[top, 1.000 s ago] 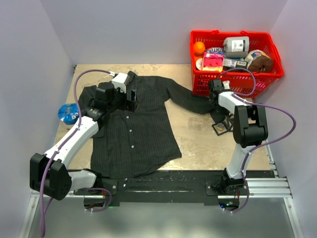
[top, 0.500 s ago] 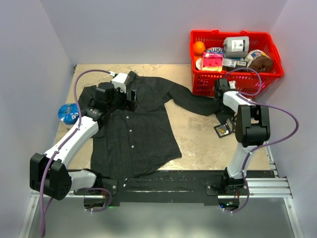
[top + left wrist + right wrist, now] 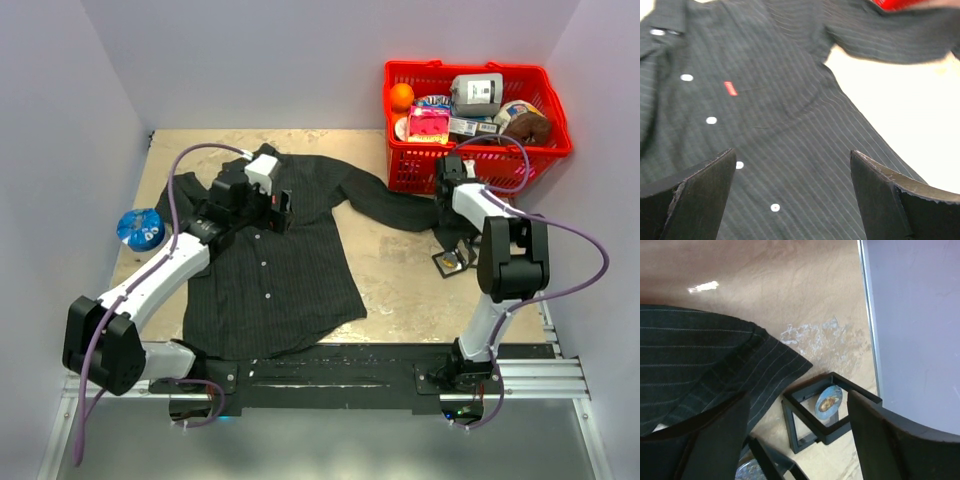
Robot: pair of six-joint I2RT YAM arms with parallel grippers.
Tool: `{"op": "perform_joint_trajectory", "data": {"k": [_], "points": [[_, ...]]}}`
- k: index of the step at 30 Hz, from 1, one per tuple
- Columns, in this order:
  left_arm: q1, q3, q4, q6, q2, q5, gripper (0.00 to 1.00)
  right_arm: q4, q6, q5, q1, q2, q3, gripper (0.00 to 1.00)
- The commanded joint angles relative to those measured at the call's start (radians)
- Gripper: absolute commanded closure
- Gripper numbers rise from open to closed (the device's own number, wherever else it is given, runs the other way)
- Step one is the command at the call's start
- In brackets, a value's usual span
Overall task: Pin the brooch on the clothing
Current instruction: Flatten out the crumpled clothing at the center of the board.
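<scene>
The counter [image 3: 400,285] carries a shirt [image 3: 270,275] lying flat, front up, on its left half, with the collar toward the far edge and the hem at the near edge. One sleeve [image 3: 385,208] stretches right across the counter and ends close to the right edge. A red basket [image 3: 408,168], packed with goods, stands in the far right corner, and the sleeve passes along its front wall.

The left gripper [image 3: 792,160] hangs over the shirt's chest with its fingers wide apart, holding nothing. Below it lie the row of pale buttons [image 3: 711,120] and the small red tag [image 3: 730,88].

The right gripper [image 3: 797,412] hangs near the right edge above the sleeve's cuff [image 3: 765,365]. Its fingers are spread, with nothing between them.

A blue disc [image 3: 138,228] lies by the left edge, apart from the shirt.

A black square frame [image 3: 810,432] lies on the counter just beside the cuff, close to the right edge. The brooch [image 3: 829,401], a small oval of blue and gold, sits inside that frame, off the shirt
</scene>
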Motion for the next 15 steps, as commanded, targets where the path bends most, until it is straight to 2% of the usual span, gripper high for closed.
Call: {"op": "perform_joint_trajectory", "data": {"k": [1, 7, 11, 15], "points": [[-0.056, 0.000, 0.016, 0.019, 0.040, -0.002, 0.01, 0.285, 0.078, 0.013, 0.046, -0.199, 0.062, 0.17], [-0.054, -0.001, 0.024, 0.014, 0.031, -0.033, 0.01, 0.268, 0.112, 0.065, 0.265, -0.303, 0.007, 0.15], [-0.020, -0.005, 0.021, 0.016, 0.025, -0.062, 0.01, 0.280, 0.149, -0.008, 0.450, -0.354, -0.029, 0.14], [0.047, -0.005, 0.028, 0.003, 0.030, -0.025, 0.01, 0.293, 0.207, -0.111, 0.543, -0.348, -0.029, 0.15]]}}
